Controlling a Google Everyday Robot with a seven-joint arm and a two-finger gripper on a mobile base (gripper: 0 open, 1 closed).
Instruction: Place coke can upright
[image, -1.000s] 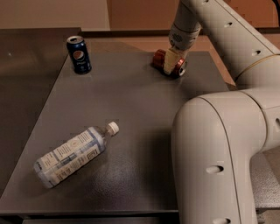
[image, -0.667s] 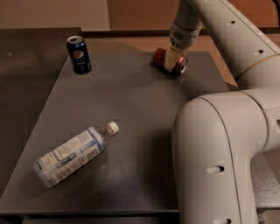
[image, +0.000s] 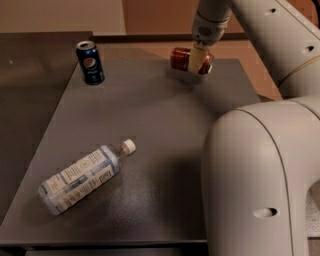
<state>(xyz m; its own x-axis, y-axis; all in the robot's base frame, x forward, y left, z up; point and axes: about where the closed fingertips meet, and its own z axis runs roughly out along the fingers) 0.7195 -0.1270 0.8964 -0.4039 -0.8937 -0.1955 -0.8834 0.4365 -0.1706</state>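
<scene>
The gripper (image: 197, 60) is hanging at the far right corner of the dark table (image: 160, 120), reaching down from the white arm (image: 260, 30) that is coming in from the upper right. It is clenching the coke can (image: 180, 58): one pale finger (image: 195, 62) is crossing the near face of the can about mid-length, and the other is hiding behind the can. The can is lying on its side in that grip, with its long axis running nearly left-right and one silver end pointing toward the Pepsi can (image: 90, 62). The other end is showing just past the finger on the right. The can is sitting directly under the wrist. It is looking slightly clear of the table surface, with a soft shadow beneath, though contact cannot be ruled out. The Pepsi can is standing upright well apart to the left along the far edge. A clear water bottle (image: 82, 176) with a white label is lying on its side near the front left, cap pointing up and right, far from the work. Judgement: the coming move is lifting the can higher, still on its side, since the fingers have just closed on it and are rising. The risk is the can tipping or rolling off the nearby far edge if let go before it is sitting square.
</scene>
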